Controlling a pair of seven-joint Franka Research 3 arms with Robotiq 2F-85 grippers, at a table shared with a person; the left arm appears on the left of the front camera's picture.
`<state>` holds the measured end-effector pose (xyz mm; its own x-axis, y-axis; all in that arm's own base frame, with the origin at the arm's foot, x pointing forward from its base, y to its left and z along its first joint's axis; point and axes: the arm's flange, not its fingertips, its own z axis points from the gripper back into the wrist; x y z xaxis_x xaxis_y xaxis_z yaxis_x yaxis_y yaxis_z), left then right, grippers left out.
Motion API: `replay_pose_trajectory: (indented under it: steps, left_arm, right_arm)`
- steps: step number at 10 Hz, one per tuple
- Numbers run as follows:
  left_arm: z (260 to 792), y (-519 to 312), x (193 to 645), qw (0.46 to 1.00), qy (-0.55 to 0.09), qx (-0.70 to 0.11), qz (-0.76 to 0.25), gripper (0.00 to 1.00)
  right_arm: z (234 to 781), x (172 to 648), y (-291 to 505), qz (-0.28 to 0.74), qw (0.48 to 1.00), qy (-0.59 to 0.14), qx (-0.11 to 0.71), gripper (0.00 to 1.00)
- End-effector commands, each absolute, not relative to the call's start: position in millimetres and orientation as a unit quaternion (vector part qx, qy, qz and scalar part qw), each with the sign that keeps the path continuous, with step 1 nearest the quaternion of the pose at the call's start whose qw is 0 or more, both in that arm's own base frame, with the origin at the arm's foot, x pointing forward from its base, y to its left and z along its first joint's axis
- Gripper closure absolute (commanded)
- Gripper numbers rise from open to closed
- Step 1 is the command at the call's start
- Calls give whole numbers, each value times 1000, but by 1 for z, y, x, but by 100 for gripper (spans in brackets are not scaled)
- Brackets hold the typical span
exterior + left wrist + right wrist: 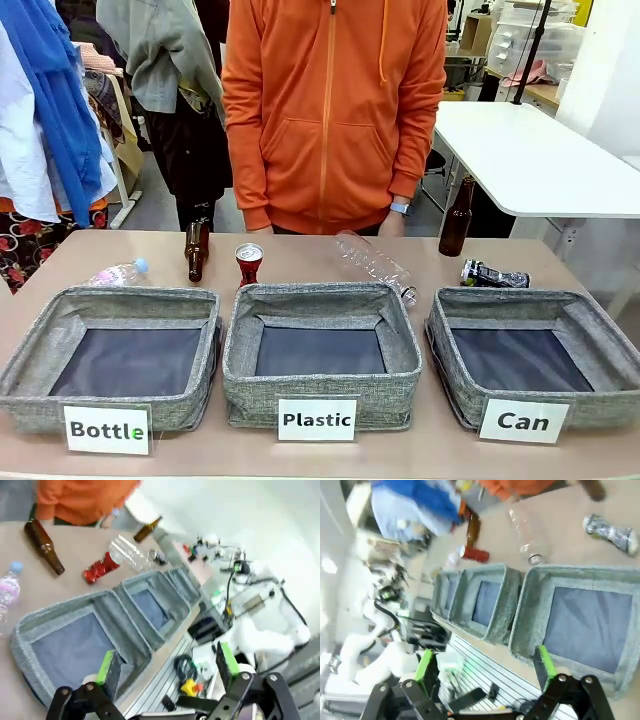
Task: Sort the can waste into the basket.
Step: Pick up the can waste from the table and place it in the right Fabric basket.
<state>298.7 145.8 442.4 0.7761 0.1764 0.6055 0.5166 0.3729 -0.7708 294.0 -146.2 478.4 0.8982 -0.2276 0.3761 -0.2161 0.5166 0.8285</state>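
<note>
**Both cans out, Can basket bare**

Nothing was sorted at this point, folks. The Can basket sat at the robot's right end of the row, its dark bottom bare. The crushed can lay on its side on the table, just behind that basket's far rim. The red can stood upright well over to the left, just behind the far-left corner of the Plastic basket and near a brown bottle. A clear bottle lay between the two cans, its neck at the Plastic basket's far-right corner.

The left gripper was spread wide with nothing between its green pads, up above the near side of the baskets. The right gripper was the same: wide apart, empty, looking down on the Can basket from the near side. The person in orange stood at the far edge.

I judged the score at zero of two, with both cans yet to be picked and dropped. The crushed one looked like the easy opener. The red one called for a longer carry across the row.
</note>
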Motion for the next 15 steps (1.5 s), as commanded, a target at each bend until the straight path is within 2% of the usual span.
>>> replay_pose_trajectory:
  steps: [1,4,7,8,13,14,15]
  left_arm:
    - [431,155,310,737,-342,-580,-63,0]
    - [418,155,309,730,-350,-587,-15,0]
    - [413,163,314,730,-342,-591,-2,0]
    - [413,163,314,730,-342,-591,-2,0]
    - [413,163,314,730,-342,-591,-2,0]
    - [412,163,313,736,-338,-587,7,0]
    - [418,151,318,772,-325,-547,-17,0]
  right_arm:
    - [441,316,-169,-52,806,-219,547,0]
    - [417,322,-191,-98,783,-214,576,0]
    - [411,324,-186,-108,787,-228,563,0]
    - [408,322,-189,-115,783,-204,576,0]
    - [408,322,-189,-115,783,-204,576,0]
    - [408,322,-189,-115,783,-204,576,0]
    - [408,322,-189,-115,783,-204,576,0]
